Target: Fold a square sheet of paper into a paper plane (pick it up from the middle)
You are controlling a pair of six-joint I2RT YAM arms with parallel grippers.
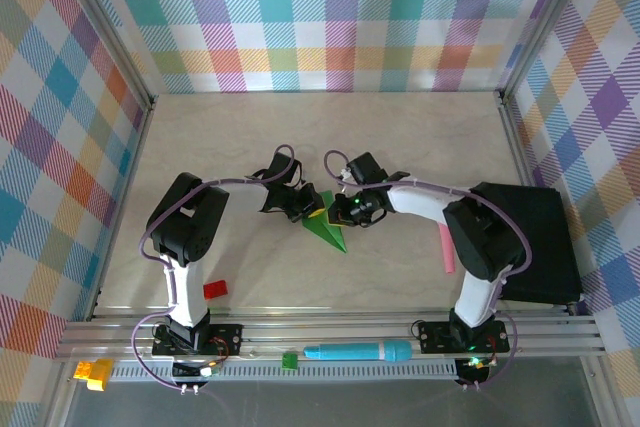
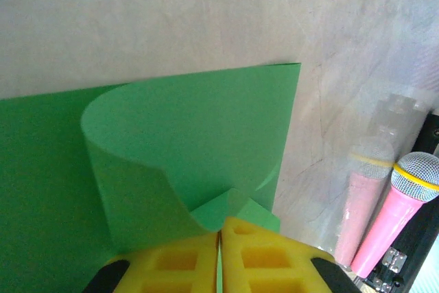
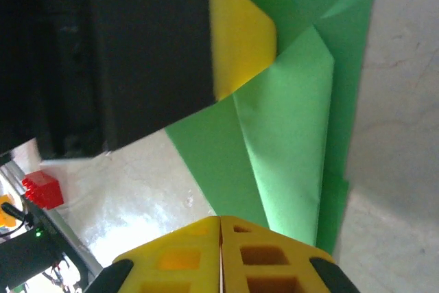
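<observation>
A: At the middle of the table (image 1: 250, 147), what is seen lying there?

B: The square sheet of paper (image 1: 327, 230) is seen there. It is bright green, partly folded to a point, and laid on the tabletop between the two grippers.

A: How are the jaws of the left gripper (image 1: 303, 210) set?

B: They are shown pressed together in the left wrist view, the yellow pads (image 2: 185, 262) all but touching. A corner of the sheet is pinched at their tips, and a flap is curled up from the flat part towards them.

A: And the right gripper (image 1: 347, 213)?

B: Its jaws are closed too, pad against pad, with no gap to be made out. A creased fold is seen just beside its tips. Whether the paper is gripped or only touched cannot be told.

A: What else is noted?

B: A red block (image 1: 214, 289) is seen well apart from the sheet, towards the table's near edge.
</observation>
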